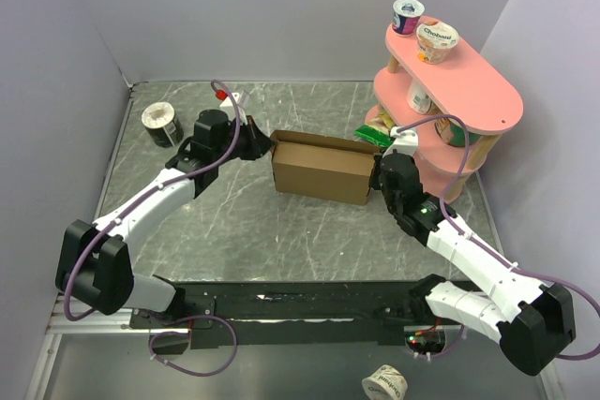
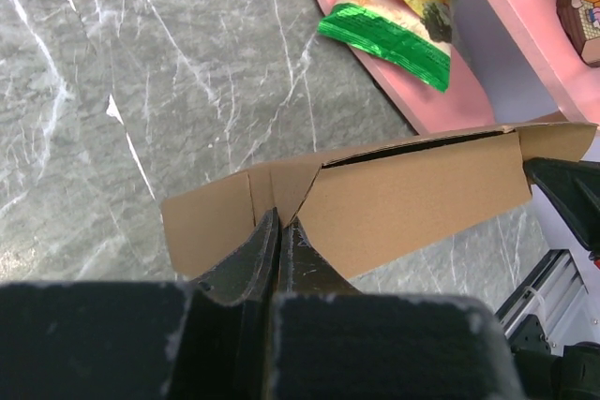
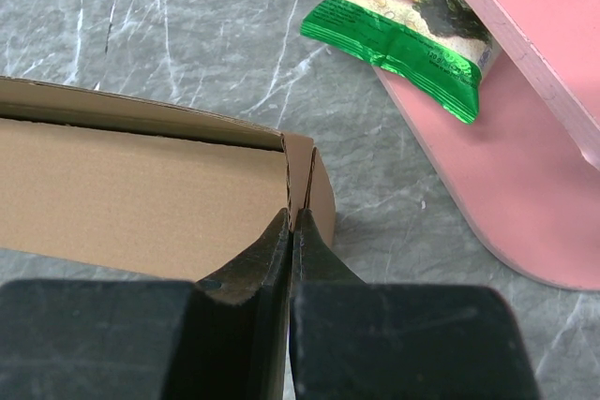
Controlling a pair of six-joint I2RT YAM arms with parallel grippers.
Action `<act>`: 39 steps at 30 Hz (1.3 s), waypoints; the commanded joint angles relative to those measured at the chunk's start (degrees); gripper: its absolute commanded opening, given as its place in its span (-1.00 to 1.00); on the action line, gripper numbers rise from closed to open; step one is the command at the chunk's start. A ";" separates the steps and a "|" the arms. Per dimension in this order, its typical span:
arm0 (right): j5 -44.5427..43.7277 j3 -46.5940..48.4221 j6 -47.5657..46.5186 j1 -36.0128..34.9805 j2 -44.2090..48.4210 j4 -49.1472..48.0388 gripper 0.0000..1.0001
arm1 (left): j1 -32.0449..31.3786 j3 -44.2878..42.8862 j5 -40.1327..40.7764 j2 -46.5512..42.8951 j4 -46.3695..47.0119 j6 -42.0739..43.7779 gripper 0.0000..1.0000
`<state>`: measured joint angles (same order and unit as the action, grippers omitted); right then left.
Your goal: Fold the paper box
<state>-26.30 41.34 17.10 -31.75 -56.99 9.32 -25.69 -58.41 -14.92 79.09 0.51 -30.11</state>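
Note:
The paper box (image 1: 319, 170) is a brown cardboard box standing mid-table, its lid flap raised along the back. My left gripper (image 1: 265, 144) is shut, its tips pinching the box's left end. In the left wrist view the closed left gripper (image 2: 281, 217) meets a crease of the paper box (image 2: 412, 194). My right gripper (image 1: 377, 175) is shut at the box's right end. The right wrist view shows the right gripper (image 3: 292, 217) with its tips touching the double end wall of the paper box (image 3: 141, 194). Cardboard is pinched between each pair of fingers.
A pink three-tier shelf (image 1: 469, 91) stands close behind the right arm, with a green chip bag (image 1: 373, 134) on its lower tier and two yogurt cups (image 1: 437, 41) on top. Another cup (image 1: 161, 124) sits at the back left. Grey walls enclose the table.

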 commanded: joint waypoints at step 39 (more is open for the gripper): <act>6.09 -0.03 0.12 -1.74 -3.30 11.16 -1.00 | -2.08 8.23 1.61 1.33 -6.13 10.50 -0.98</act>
<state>-26.37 42.72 16.97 -31.77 -57.89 10.92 -26.09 -52.45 -15.77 77.73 9.85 -23.24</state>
